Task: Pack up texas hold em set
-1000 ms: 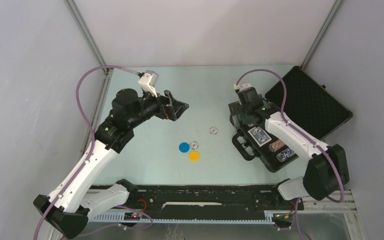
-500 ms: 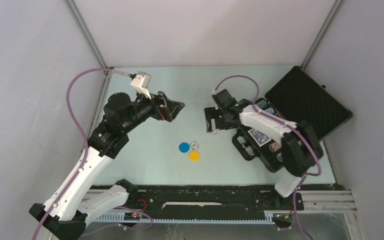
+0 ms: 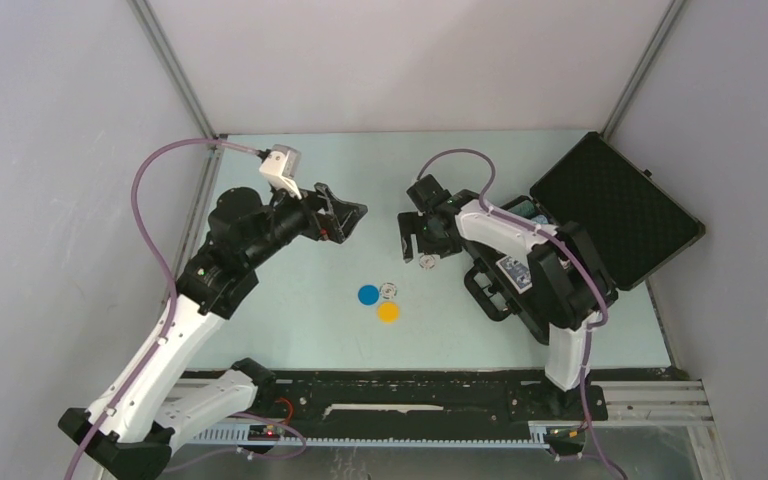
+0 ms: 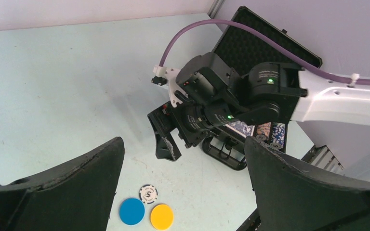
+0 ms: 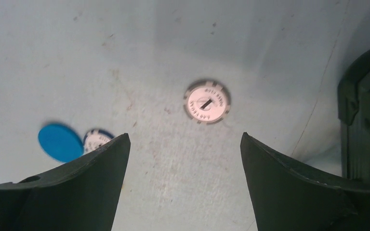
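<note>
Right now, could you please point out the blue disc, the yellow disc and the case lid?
blue disc (image 3: 368, 294): top view, its centre.
yellow disc (image 3: 388, 312): top view, its centre.
case lid (image 3: 617, 208): top view, foam lining.

Open case (image 3: 615, 205) at right, lone disc (image 5: 206, 102) left of it, three discs (image 3: 368, 294) clustered further left and nearer

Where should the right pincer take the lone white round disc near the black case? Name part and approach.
Grip the white round disc across opposite rim edges with the open right pincer, coming straight down: it lies flat on the pale table, exposing only its thin edge.
</note>
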Action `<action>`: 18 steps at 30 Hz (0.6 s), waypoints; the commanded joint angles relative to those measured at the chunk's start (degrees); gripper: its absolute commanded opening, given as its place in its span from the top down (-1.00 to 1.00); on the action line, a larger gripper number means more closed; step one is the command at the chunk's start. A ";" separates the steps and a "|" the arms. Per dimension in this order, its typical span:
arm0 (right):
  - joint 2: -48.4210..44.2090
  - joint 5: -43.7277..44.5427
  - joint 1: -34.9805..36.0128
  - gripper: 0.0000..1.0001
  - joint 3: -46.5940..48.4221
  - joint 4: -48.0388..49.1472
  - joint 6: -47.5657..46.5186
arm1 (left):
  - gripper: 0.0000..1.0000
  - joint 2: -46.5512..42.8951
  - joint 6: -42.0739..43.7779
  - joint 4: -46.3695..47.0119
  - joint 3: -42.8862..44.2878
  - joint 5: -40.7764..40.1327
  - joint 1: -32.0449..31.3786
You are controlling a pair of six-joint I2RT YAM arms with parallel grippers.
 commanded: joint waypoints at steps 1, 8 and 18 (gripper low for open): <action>4.15 3.63 -1.15 -0.85 4.36 -2.27 1.79 | -1.00 -0.34 0.78 2.00 -1.23 -0.75 -0.21; 9.37 2.39 -1.87 -0.74 8.68 -2.87 1.53 | -1.00 -0.16 0.78 2.01 -1.16 -0.72 -0.25; 11.37 4.09 -1.56 -0.56 8.27 -3.91 1.84 | -1.00 0.19 0.62 1.97 -0.92 0.26 -0.31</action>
